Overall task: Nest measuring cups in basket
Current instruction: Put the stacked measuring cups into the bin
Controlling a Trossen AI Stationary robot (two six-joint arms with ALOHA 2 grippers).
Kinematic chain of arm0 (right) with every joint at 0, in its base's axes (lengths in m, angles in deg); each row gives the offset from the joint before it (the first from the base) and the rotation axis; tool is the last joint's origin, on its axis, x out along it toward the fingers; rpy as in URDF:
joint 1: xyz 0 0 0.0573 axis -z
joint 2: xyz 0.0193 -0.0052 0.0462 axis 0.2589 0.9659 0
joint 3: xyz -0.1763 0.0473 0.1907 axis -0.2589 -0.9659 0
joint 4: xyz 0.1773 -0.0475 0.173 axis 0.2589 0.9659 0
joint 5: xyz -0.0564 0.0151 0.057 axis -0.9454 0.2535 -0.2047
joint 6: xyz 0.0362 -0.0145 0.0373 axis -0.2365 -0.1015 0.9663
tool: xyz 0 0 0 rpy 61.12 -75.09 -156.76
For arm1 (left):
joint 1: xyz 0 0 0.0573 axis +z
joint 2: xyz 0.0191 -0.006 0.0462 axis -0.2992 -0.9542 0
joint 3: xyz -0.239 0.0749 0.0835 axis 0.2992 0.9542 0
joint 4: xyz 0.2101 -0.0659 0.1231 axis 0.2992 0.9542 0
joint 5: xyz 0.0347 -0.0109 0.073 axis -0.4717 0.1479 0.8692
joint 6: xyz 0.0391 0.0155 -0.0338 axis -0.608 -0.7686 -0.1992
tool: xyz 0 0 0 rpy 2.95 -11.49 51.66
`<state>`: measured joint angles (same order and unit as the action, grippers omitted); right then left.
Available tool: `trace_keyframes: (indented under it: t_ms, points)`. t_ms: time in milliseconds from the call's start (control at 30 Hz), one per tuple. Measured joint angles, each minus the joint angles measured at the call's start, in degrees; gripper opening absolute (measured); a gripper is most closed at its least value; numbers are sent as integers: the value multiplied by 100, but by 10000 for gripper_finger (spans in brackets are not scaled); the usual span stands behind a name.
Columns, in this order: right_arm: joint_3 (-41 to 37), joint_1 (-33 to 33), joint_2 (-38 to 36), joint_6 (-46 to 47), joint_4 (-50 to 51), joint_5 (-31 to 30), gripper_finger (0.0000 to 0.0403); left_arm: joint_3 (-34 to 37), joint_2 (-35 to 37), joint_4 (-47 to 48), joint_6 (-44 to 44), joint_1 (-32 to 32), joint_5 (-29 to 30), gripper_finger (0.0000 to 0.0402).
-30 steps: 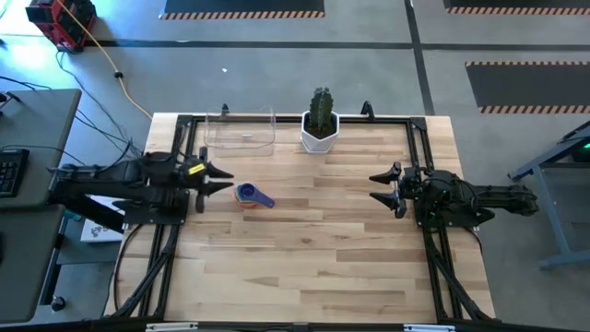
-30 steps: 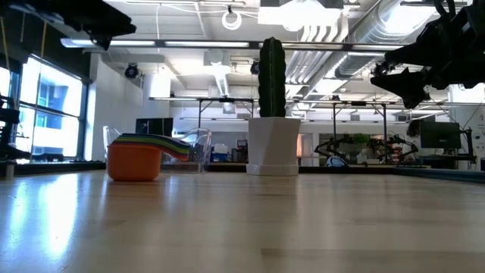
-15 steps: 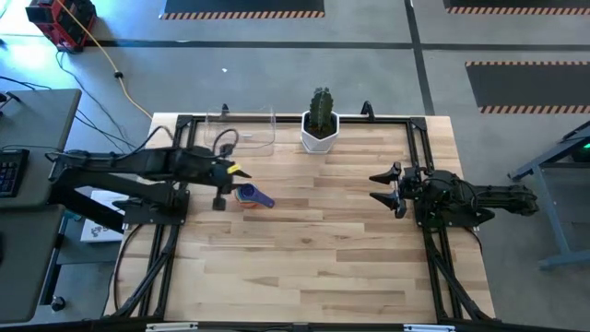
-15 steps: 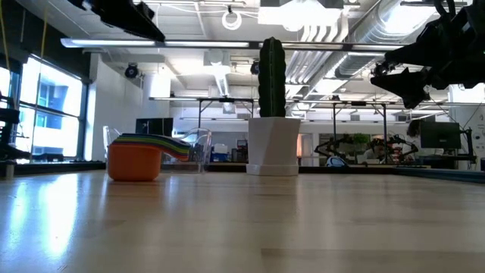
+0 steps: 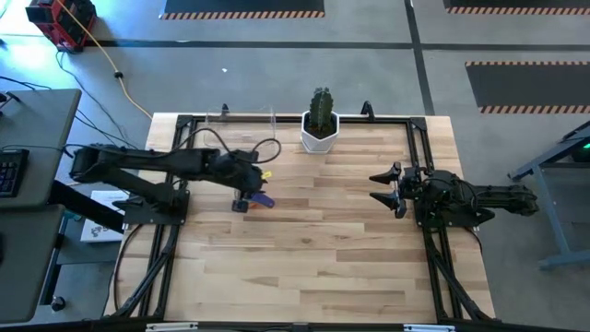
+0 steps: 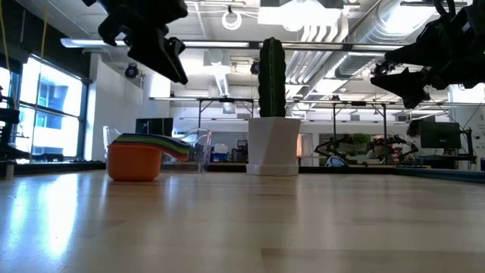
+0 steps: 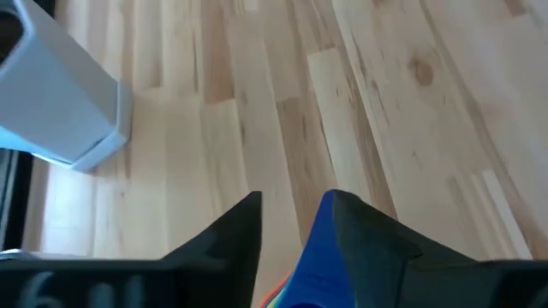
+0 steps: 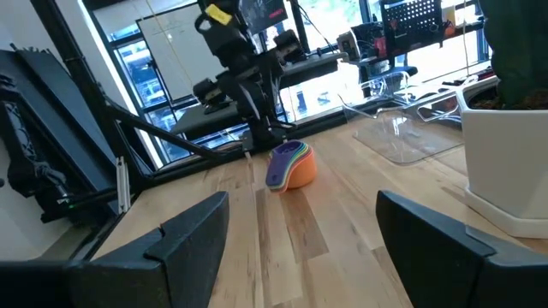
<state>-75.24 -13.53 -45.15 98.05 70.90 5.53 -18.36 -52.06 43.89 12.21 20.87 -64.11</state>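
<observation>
in the low view, the nearest thing is the bare wooden table filling the lower half of the frame. at left of centre on it sit the measuring cups, nested in one stack with the orange one outermost and coloured handles fanning to the right. above them, in the upper left, hangs the left gripper, clear of the stack; the left wrist view shows its fingers spread, with the blue handle between them. in the high view this gripper is left of centre, over the cups. just behind the stack stands the basket, clear and holding nothing. the white cactus pot stands at centre. in the upper right waits the right gripper, fingers parted and holding nothing.
</observation>
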Motion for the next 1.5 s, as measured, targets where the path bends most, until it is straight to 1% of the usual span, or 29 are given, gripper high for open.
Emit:
trace_keyframes:
  t_ms: [333,533,700,900,1067,1333,1500]
  points:
    - [0,0,1,0,0,0,287,-139,-590,49,1,-4,-62,241]
    - [0,-1,2,0,0,0,287,-139,-934,169,104,-7,-267,282]
    - [0,-2,3,0,0,0,287,-139,-1199,235,156,-7,-307,300]
    - [0,-2,4,0,0,0,287,-139,-1437,268,210,-7,-337,312]
    - [0,-1,4,0,0,0,287,-139,-1505,287,216,-7,-359,322]
    - [0,0,5,0,0,0,287,-100,-1505,397,207,-7,-404,349]
    - [0,-2,5,0,0,0,287,-97,-1663,339,74,-7,-398,353]
